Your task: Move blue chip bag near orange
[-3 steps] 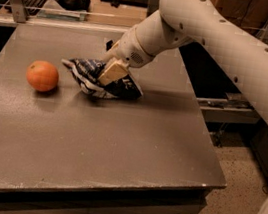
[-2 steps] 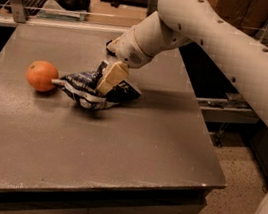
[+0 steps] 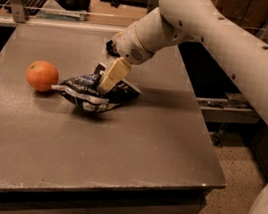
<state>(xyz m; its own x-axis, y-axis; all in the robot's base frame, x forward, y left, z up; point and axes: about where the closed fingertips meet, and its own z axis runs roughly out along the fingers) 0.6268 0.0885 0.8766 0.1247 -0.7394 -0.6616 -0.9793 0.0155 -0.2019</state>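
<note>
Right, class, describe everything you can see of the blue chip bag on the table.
The blue chip bag is crinkly, glossy dark navy with white lettering and white sealed edges. It lies crumpled and flattish on the grey table, left of centre. The gripper sits on its top, jaws open. Its white left edge reaches the orange.

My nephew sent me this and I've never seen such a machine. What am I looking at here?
The big white limb is a robot's arm, ending in a two-finger gripper instead of a hand. One camera looks down on a grey table; where it is mounted is unknown. On the table lie a round orange at the left and a crinkly blue chip bag close beside it. The gripper sits on the bag's middle and is open.
</note>
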